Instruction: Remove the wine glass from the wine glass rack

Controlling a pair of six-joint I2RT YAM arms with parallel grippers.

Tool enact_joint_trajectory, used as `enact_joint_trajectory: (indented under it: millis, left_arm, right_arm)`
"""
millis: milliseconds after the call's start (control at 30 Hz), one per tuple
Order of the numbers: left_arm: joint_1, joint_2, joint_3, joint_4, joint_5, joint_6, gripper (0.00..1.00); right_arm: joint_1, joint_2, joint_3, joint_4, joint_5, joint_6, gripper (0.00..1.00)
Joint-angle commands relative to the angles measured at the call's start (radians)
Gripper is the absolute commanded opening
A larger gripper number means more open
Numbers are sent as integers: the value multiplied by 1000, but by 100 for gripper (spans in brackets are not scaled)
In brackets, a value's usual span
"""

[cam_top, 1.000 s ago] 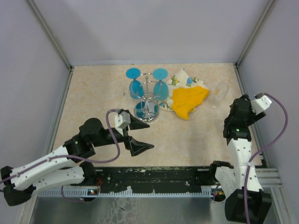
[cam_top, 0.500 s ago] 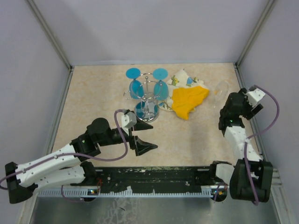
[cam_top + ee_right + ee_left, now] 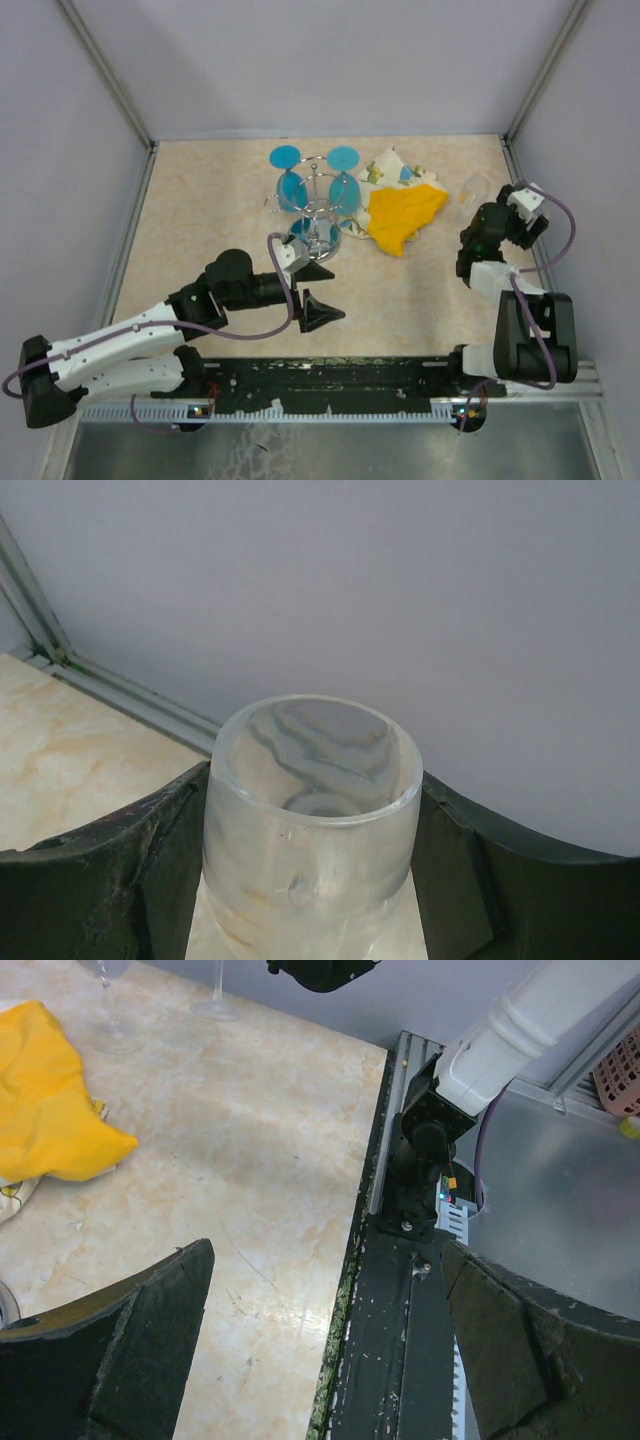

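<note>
The chrome wine glass rack [image 3: 316, 208] stands at the back middle on its round shiny base. Two blue wine glasses hang upside down from its arms, one on the left [image 3: 290, 185] and one on the right [image 3: 345, 190]. My left gripper [image 3: 316, 290] is open and empty, just in front of the rack base; its wrist view [image 3: 325, 1260] looks along the table's near edge. My right gripper [image 3: 478, 208] is closed on a clear glass [image 3: 310, 810], holding it up at the far right [image 3: 472, 188]. Its fingers [image 3: 120, 880] lie close along both sides of the glass.
A yellow cloth [image 3: 405, 215] lies on a patterned white cloth right of the rack, also in the left wrist view [image 3: 40, 1100]. Two clear glass feet [image 3: 118, 1038] show beyond it. Grey walls enclose the table on three sides. The black rail [image 3: 330, 375] runs along the near edge.
My right gripper has turned and moved a little with the clear glass, which still sits between its fingers. My left gripper has moved right and a little nearer the rack base.
</note>
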Motion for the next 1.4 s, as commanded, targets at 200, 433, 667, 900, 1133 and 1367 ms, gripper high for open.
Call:
enact_joint_trajectory:
  millis: [200, 433, 667, 900, 1133, 1367]
  left_arm:
    - [-3, 12, -8, 32, 15, -16, 100]
    - [-3, -14, -18, 28, 1, -15, 100]
    - [-3, -4, -11, 29, 14, -17, 100]
    - [-3, -10, -15, 30, 9, -20, 100]
    - [-4, -8, -11, 25, 9, -21, 100]
    - [-4, -6, -11, 25, 3, -21, 100]
  right_arm:
    - [23, 152, -10, 451, -5, -152, 49]
    - [60, 280, -30, 770, 10, -340, 54]
    - [77, 409, -25, 907, 32, -407, 58]
    - [77, 420, -28, 907, 27, -391, 59]
    - [76, 460, -16, 907, 31, -387, 64]
    - [76, 485, -14, 907, 30, -378, 68]
